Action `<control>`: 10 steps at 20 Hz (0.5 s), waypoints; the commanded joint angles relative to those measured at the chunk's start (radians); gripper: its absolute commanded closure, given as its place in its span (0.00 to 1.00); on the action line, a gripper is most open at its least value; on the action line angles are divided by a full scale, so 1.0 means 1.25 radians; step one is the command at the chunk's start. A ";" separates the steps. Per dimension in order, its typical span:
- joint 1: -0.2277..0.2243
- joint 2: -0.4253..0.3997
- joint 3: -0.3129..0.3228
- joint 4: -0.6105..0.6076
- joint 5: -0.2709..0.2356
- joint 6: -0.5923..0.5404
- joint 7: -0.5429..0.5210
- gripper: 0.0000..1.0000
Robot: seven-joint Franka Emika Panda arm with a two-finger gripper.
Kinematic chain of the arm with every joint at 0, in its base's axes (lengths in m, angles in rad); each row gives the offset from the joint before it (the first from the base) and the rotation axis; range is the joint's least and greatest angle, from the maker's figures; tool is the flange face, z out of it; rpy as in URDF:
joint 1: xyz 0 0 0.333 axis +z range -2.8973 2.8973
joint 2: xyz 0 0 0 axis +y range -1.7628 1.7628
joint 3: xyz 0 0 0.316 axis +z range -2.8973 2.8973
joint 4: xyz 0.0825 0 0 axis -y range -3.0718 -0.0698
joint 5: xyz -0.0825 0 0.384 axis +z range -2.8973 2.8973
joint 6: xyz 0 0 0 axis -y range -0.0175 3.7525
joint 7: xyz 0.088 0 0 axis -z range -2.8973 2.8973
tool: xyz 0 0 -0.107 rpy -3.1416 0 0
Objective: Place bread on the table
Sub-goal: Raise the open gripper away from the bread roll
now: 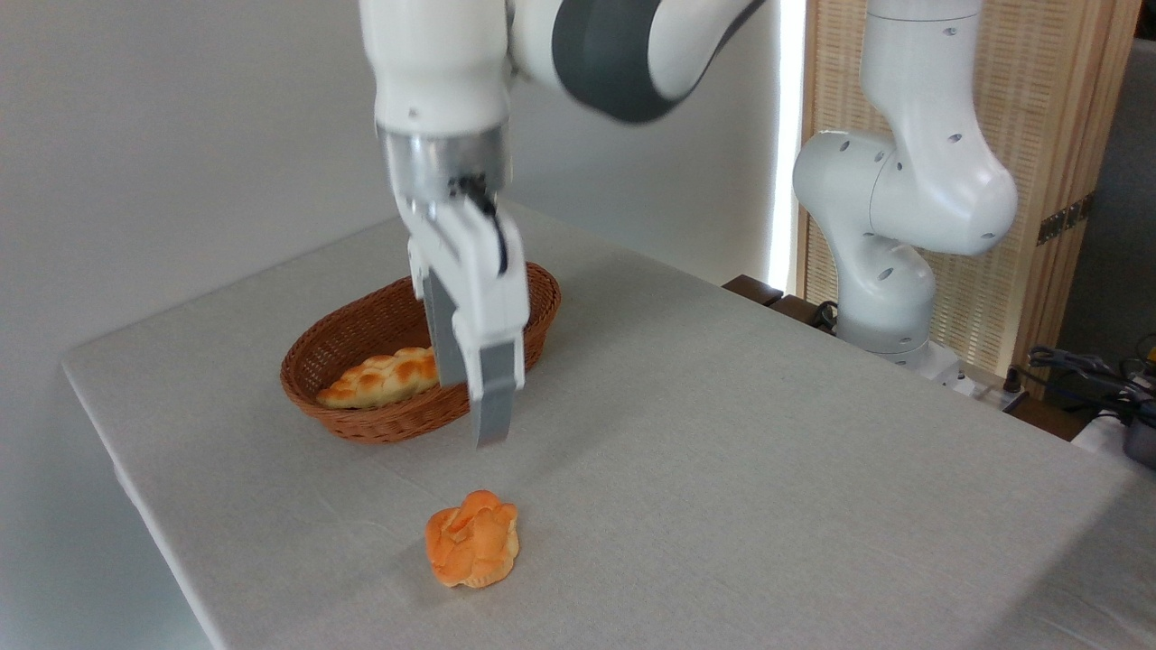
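Note:
The bread, a small knobbly orange bun, lies by itself on the light grey table near the front left edge. My gripper hangs in the air above and slightly behind the bread, apart from it. Its two grey fingers point down with a gap between them, so the gripper is open and holds nothing.
An oval brown wicker basket stands behind the gripper at the left, holding a pale braided loaf. The arm's white base rises at the table's right far edge, with cables beyond it.

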 commanded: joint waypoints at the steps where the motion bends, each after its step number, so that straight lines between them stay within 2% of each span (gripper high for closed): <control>1: -0.002 0.002 -0.010 0.097 0.004 -0.119 -0.104 0.00; 5: -0.002 0.040 -0.011 0.201 0.005 -0.207 -0.183 0.00; 8: -0.002 0.056 -0.011 0.232 -0.001 -0.207 -0.270 0.00; 10: -0.003 0.056 -0.013 0.230 0.000 -0.207 -0.278 0.00</control>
